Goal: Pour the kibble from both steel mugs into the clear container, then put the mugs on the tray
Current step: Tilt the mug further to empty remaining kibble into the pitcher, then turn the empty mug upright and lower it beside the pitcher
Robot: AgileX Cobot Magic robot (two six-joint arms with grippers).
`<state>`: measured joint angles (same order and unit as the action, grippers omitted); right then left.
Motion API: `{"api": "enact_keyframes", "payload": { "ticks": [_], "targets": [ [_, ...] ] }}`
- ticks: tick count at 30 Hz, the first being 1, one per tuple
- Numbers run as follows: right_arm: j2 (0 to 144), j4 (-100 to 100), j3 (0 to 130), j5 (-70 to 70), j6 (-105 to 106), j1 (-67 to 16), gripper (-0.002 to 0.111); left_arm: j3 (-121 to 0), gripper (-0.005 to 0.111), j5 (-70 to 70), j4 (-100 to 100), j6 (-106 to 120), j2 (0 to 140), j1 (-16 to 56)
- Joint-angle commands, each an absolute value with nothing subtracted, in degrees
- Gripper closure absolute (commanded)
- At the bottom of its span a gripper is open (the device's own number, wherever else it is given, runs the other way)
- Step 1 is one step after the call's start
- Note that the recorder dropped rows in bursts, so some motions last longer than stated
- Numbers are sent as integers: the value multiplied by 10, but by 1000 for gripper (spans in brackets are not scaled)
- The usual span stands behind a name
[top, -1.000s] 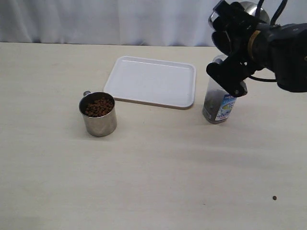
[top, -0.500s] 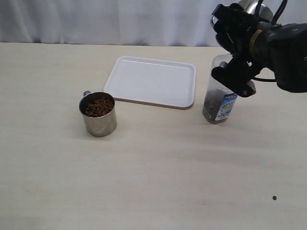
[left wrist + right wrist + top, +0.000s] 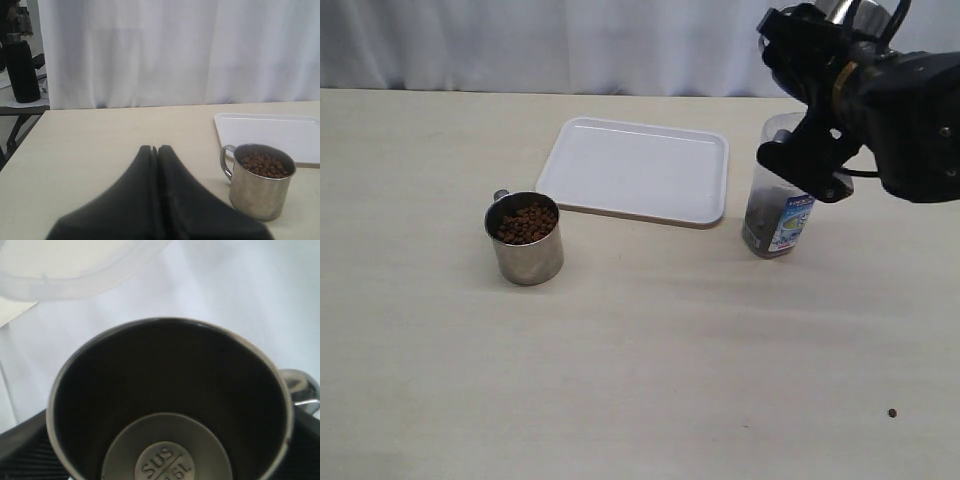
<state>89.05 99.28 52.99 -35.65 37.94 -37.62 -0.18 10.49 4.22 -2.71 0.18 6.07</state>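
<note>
My right gripper (image 3: 812,62) is shut on an empty steel mug (image 3: 170,405), held tipped just above the clear container (image 3: 777,215). The right wrist view looks into the bare mug, with the container's rim (image 3: 75,265) beyond its mouth. Dark kibble lies low in the container. The second steel mug (image 3: 525,240) stands upright at centre left, full of kibble (image 3: 527,223). The white tray (image 3: 635,170) lies empty between mug and container. My left gripper (image 3: 158,150) is shut and empty, a short way from the full mug (image 3: 260,182); the exterior view does not show it.
A stray pellet (image 3: 892,412) lies near the front right of the table. A white curtain hangs behind the table's far edge. The tray (image 3: 270,132) sits just behind the full mug in the left wrist view.
My right arm has shifted slightly right and up with the mug, uncovering more of the container's rim. The full mug, tray and container have not moved.
</note>
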Motion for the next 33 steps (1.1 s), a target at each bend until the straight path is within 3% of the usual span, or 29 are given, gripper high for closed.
{"api": "enact_keyframes", "payload": {
  "ticks": [1,9,15,26,33],
  "targets": [
    [890,999,531,-389,381,-386,104,0,107,103,40,-29,0,64],
    [892,996,531,-417,348,-389,104,0,107,106,44,-29,0,64],
    [892,967,531,-417,205,-386,104,0,107,104,44,-29,0,64],
    [884,699,603,-400,297,-380,104,0,107,104,44,-29,0,64],
    [826,399,631,-285,338,-253,104,0,107,104,44,-29,0,64]
  ]
}}
